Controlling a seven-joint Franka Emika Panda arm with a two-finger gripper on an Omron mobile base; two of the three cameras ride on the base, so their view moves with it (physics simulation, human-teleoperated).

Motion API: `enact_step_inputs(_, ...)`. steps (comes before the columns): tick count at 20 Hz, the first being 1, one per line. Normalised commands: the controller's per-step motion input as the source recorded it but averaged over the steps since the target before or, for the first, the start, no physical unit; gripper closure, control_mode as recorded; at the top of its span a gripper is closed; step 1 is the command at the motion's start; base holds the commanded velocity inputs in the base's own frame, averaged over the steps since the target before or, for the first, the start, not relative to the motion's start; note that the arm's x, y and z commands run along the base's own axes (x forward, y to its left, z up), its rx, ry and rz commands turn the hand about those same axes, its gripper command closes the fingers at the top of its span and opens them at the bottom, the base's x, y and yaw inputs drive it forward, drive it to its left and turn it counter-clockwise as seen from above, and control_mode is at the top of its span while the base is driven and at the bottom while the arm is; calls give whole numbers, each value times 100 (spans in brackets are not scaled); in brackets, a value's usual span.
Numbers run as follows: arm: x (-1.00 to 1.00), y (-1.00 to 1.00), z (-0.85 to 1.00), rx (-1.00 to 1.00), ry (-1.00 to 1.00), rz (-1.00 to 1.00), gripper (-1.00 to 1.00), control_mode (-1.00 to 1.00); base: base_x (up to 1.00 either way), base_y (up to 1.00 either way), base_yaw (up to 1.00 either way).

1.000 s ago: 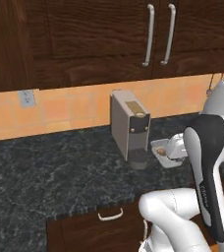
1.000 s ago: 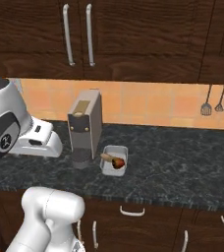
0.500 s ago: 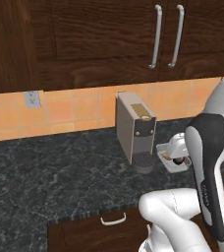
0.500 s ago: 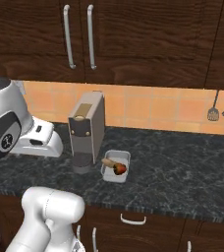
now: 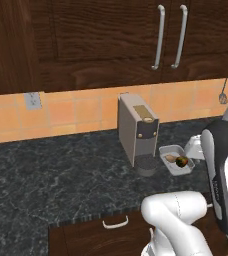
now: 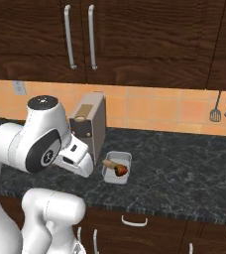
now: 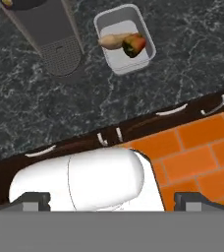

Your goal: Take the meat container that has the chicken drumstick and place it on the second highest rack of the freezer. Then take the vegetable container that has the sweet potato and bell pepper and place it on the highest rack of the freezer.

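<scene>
Dark speckled stone bench (image 5: 51,170) running beneath an orange tiled wall, with dark wooden drawer fronts under its front edge. Standing on it near the back: a grey coffee machine (image 5: 137,130), upright, round drip base toward the front. Just beside that machine, on its right in both base views: a small grey container (image 6: 117,167), resting flat, holding a tan sweet potato (image 7: 115,40) touching a dark-red bell pepper (image 7: 134,45).
</scene>
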Motion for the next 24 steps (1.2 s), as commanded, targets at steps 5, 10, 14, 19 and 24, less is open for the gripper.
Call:
enact_step_inputs(5, 62, -53, -83, 10, 0, -59, -100, -100, 0, 0, 0)
enact_step_inputs(10, 74, -47, -73, 7, 1, -54, -100, -100, 0, 0, 0)
enact_step_inputs(14, 89, -26, -41, 3, 13, -29, -100, -100, 0, 0, 0)
enact_step_inputs(19, 78, -39, -39, 13, 16, -1, -100, -100, 0, 0, 0)
enact_step_inputs(24, 44, -25, -47, 13, 2, -1, -100, -100, 0, 0, 0)
